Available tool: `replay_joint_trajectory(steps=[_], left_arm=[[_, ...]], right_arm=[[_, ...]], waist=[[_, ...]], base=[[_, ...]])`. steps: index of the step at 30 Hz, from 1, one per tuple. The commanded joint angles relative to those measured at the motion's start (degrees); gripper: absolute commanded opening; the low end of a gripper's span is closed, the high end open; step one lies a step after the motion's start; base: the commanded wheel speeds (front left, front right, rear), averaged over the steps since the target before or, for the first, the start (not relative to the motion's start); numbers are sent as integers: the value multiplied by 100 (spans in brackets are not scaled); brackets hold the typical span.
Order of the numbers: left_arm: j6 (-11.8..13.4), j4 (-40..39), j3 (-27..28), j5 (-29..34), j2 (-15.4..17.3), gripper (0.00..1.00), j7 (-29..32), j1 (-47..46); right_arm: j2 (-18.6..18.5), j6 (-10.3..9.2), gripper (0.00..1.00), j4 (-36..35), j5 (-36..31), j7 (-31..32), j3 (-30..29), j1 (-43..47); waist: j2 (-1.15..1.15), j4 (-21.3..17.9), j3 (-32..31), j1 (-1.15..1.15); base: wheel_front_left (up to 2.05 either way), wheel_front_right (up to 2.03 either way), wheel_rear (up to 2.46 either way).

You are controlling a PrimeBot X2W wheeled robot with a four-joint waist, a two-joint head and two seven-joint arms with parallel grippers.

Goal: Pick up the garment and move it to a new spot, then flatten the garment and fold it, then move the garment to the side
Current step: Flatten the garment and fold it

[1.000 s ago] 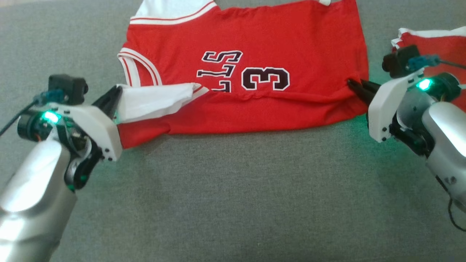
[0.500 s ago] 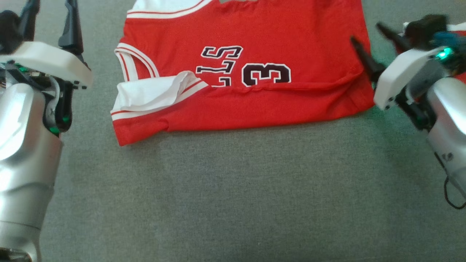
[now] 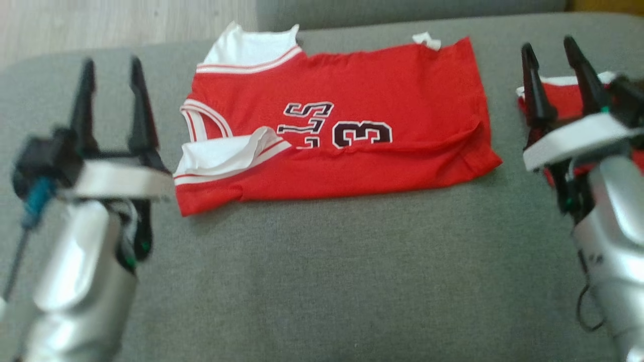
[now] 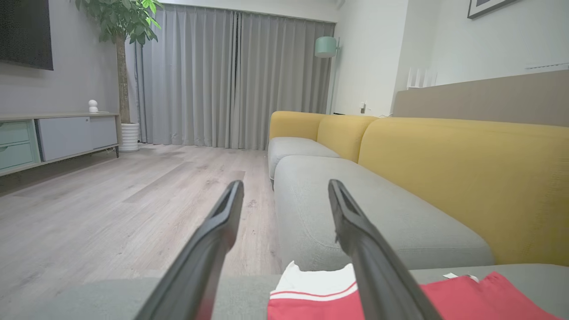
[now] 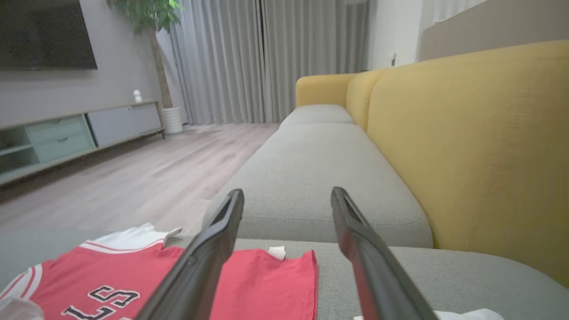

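Red basketball jersey [image 3: 352, 151] lies half-folded near the sofa [image 3: 322, 281] far edge; left end effector [image 3: 111, 63] and right end effector [image 3: 547, 44] gape empty. Pinch both corners evenly.

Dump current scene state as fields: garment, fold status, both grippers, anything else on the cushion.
garment: red jersey, lying on grey sofa cushion
fold: near edge turned up over part of the lettering; white flap rumpled at its left end
left gripper: open, empty, left of jersey, not touching
right gripper: open, empty, right of jersey, not touching
other: second red garment behind right gripper
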Motion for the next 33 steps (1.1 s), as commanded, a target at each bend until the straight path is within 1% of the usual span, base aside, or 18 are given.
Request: replay_joint_trajectory(steps=[1,3,6,10,14,17,22,24,26,30,33], left_arm=[[60,-292,255,90,120,100,-42,-19],[125,-528,316,161,-13,100,-44,339],[190,-759,343,325,-190,100,-45,839],[238,-773,368,567,-408,100,-46,1345],[191,-636,375,746,-632,100,-46,1630],[116,-522,500,840,-769,100,-46,1649],[76,-292,584,933,-771,100,-46,1507],[76,-61,583,946,-750,100,-20,1401],[82,239,550,948,-729,100,156,1291],[241,832,600,944,-705,100,390,1047],[225,1248,571,927,-688,100,561,867]], right_arm=[[137,-4,100,-297,-148,-62,-113,147],[375,-4,100,-609,-472,-65,-443,521],[706,-4,100,-998,-962,-66,-716,1108],[1089,-4,100,-1333,-1425,3,-851,1808],[1294,-4,100,-1566,-1641,64,-928,2237],[1394,-4,100,-1801,-1705,152,-1001,2357],[1429,-4,100,-2008,-1746,261,-1006,2304],[1438,-4,100,-2099,-1766,299,-1007,2266],[1445,-4,100,-2171,-1780,326,-1015,2248],[1455,-4,100,-2257,-1784,367,-1002,2224],[1460,-4,100,-2304,-1786,375,-982,2185]], waist=[[0,-8,-162,1],[0,-14,-263,1],[0,-12,-366,1],[0,-10,-444,1],[0,0,-449,1],[0,-12,-393,1],[0,-59,-273,1],[0,-85,-186,1],[0,-109,-102,1],[0,-178,81,1],[0,-231,221,1]], base=[[0,0,0],[0,0,0],[0,0,0],[0,0,0],[0,0,0],[0,0,0],[0,0,0],[0,0,0],[0,0,0],[0,0,0],[0,0,0]])
